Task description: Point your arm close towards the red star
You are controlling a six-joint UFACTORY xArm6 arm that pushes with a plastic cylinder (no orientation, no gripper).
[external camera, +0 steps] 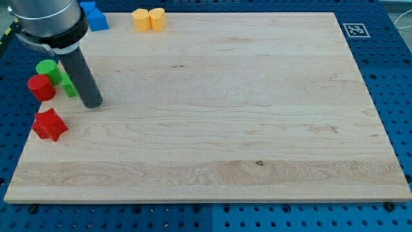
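Note:
The red star lies on the wooden board near its left edge. My tip rests on the board above and to the right of the star, a short gap away. A red cylinder stands above the star. A green cylinder and another green block sit just left of the rod, the green block partly hidden behind it.
A blue block sits at the view's top left, partly behind the arm. Two yellow blocks lie side by side at the top edge. The board's left edge runs close to the star. A marker tag is at the top right.

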